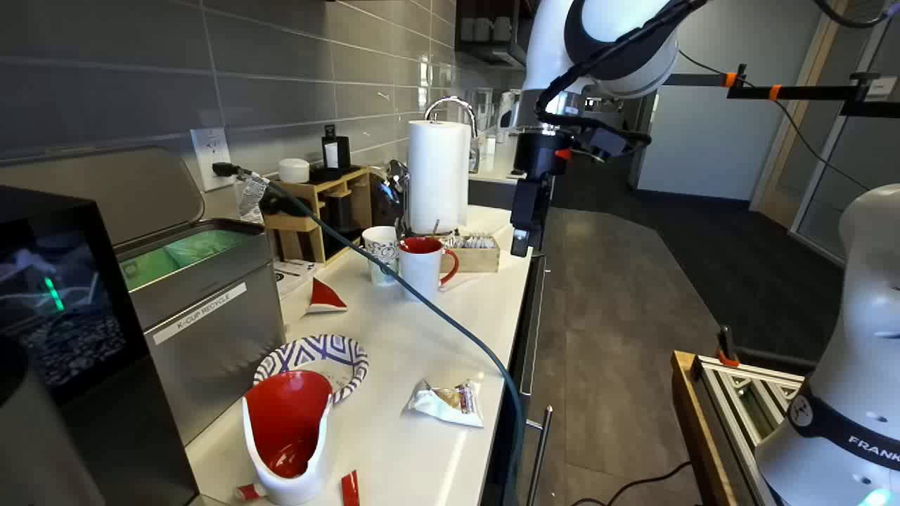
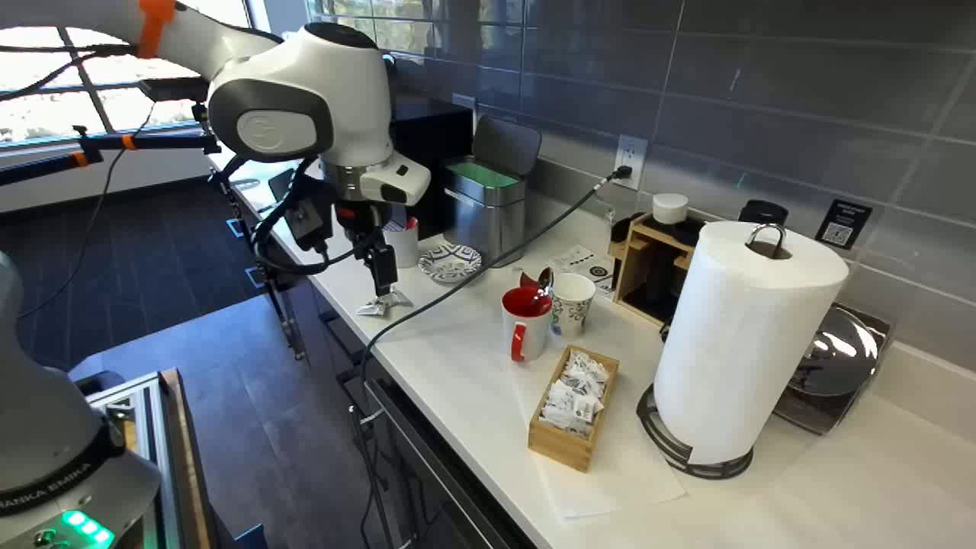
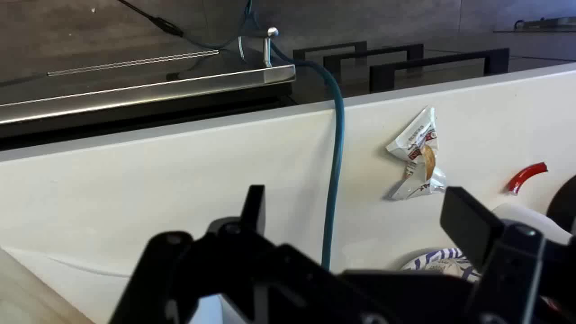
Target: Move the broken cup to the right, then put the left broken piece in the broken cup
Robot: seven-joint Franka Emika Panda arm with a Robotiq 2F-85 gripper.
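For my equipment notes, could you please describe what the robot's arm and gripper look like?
The arm is white and rounded with dark panels; a black band low on it reads FRANKA EMIKA. It carries black cables and an orange wrap. The gripper is black, with jointed, flat-tipped fingers.

Grey tiled wall [image 1: 281,49], white counter [image 2: 476,389], bright window [image 2: 46,114].

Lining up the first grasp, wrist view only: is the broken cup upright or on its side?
Observer: In an exterior view the broken cup stands upright.
Operator: Anything lying by its base?
Observer: Yes, in an exterior view a small red piece; touching or not, I can't tell.
Operator: Any piece farther off?
Observer: One: in an exterior view a pointed red piece lies on the same side of the plate as the red-handled mug.
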